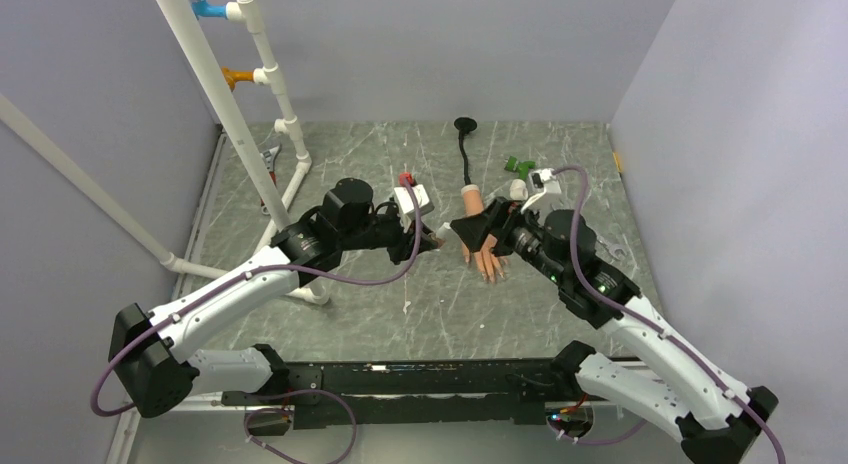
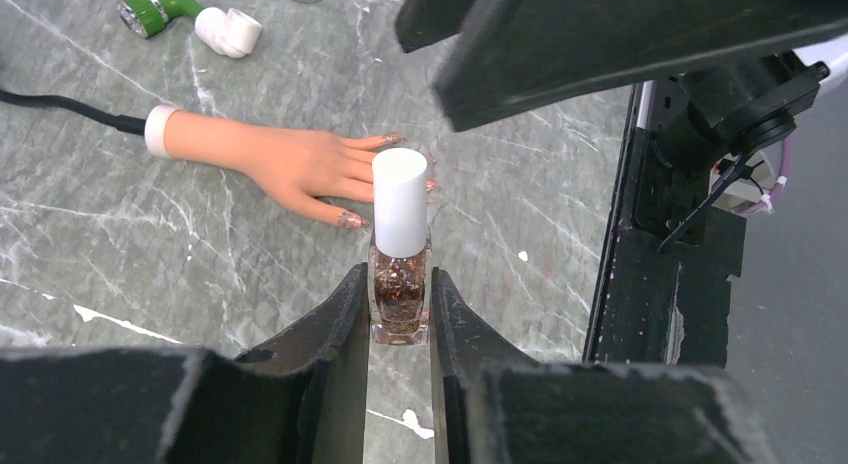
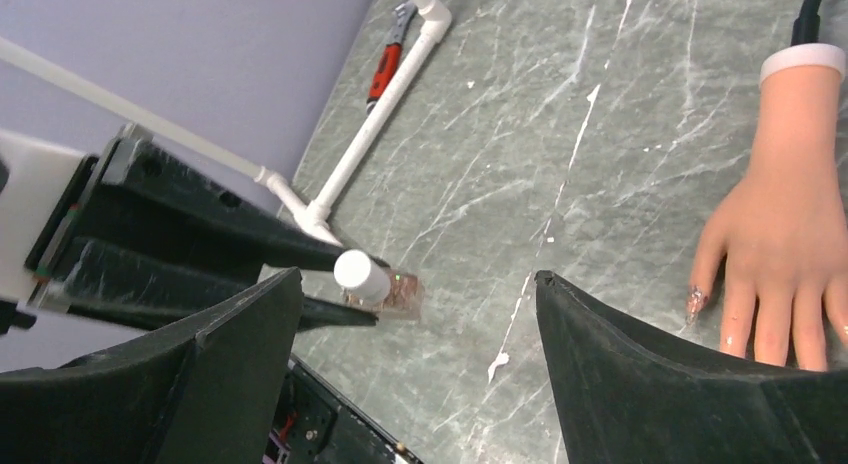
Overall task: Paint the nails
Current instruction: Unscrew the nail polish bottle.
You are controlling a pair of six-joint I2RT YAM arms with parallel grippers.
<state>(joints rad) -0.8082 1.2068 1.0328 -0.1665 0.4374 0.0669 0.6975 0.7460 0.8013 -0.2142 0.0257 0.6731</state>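
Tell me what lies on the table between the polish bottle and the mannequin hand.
Nothing: the right wrist view shows only bare tabletop between the bottle and the hand.

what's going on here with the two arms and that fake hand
The left gripper is clamped on a small bottle of glittery nail polish, its white cap on. The right gripper is open and holds nothing, facing the bottle. The mannequin hand lies flat on the table; some of the nails show glitter.

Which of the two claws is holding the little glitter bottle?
The left gripper: its jaws are shut on the bottle at its glass body. The right gripper is open and empty, near the mannequin hand.
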